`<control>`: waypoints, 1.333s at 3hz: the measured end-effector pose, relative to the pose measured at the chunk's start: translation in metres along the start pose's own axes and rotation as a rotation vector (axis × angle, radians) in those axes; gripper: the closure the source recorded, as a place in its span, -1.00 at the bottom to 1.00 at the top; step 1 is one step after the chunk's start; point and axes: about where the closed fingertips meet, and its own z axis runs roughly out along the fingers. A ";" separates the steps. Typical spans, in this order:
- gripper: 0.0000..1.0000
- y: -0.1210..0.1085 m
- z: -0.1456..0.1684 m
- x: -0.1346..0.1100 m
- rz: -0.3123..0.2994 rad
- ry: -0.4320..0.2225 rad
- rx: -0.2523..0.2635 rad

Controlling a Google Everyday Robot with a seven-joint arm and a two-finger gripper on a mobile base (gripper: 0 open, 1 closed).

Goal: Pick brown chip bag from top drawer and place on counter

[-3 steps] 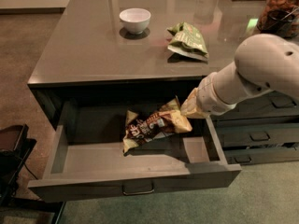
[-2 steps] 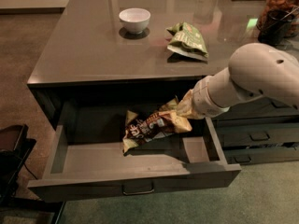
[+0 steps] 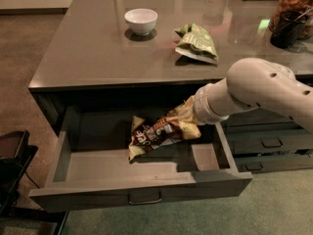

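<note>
In the one camera view we see the drawer [image 3: 142, 187] pulled well out from under the counter [image 3: 93, 48], its flat front and small handle [image 3: 145, 199] toward us. The counter's front edge overhangs the back of the drawer, so the open room above the drawer lies toward its front. The arm [image 3: 264, 89] comes in from the right, in front of that edge, and slants down to the drawer's right rear.

The gripper [image 3: 191, 115] sits at the arm's tip, against the upper tan end of the bag [image 3: 159, 132]. We cannot tell whether it has closed on the bag or only touches it.

We count one brown bag, one green bag [image 3: 196, 42], one white bowl [image 3: 141, 21] and one open drawer. At least two closed drawers [image 3: 266, 142] are stacked to the right.

The drawer holds only the brown bag, which lies aslant right of centre, its low end on the floor and its high end at the gripper. The bowl and green bag rest well apart on the counter, and a jar [image 3: 293, 6] stands at the far right corner.
</note>
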 end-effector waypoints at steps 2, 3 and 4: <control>-0.62 0.004 0.033 -0.013 -0.016 -0.050 -0.046; -0.76 0.006 0.047 -0.018 -0.017 -0.079 -0.069; -0.78 0.005 0.061 -0.023 -0.027 -0.117 -0.077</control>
